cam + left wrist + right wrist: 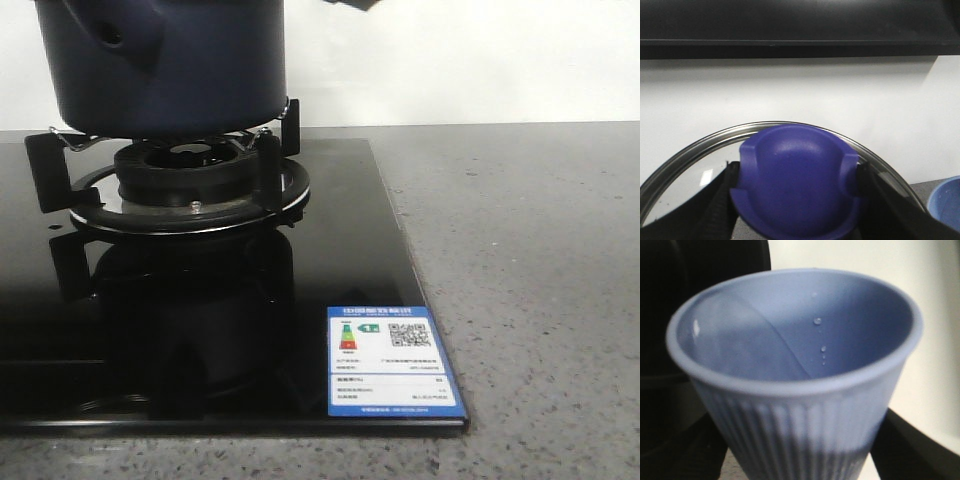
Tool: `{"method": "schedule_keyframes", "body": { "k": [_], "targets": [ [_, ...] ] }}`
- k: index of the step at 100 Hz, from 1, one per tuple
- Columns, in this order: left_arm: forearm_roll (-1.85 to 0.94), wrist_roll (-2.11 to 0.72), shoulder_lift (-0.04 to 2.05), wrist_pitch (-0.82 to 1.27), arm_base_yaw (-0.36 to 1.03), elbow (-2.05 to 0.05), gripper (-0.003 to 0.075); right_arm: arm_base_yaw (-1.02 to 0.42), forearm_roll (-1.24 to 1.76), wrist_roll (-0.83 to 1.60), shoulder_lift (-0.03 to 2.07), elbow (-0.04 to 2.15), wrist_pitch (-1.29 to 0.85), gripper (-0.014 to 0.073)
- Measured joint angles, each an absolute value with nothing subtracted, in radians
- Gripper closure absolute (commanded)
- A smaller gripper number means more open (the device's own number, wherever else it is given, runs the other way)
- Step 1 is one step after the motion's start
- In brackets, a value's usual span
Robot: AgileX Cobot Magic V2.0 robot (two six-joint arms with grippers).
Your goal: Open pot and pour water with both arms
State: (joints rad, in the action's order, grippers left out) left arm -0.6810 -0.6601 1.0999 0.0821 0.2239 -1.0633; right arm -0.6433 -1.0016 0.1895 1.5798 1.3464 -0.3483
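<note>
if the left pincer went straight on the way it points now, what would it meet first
It is shut on the purple lid knob of the glass lid, so the lid leads. Beyond it the left wrist view shows mostly the white wall, probably the first thing met, though depth is unclear.

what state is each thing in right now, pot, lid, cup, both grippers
pot: sitting on the stove burner, top out of view
lid: glass, gripped at its purple knob
cup: light blue, tilted, droplets on the inner wall
left gripper: shut on the knob
right gripper: shut on the cup
stove burner: no flame visible
</note>
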Motion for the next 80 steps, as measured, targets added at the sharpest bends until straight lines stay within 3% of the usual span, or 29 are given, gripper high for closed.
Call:
{"method": "schedule_keyframes", "body": {
  "k": [80],
  "targets": [
    [-0.681, -0.66, 1.1, 0.084, 0.224, -1.063, 0.0369, -0.648, -1.48, 0.191, 1.587, 1.349, -0.287, 0.02]
  ]
}}
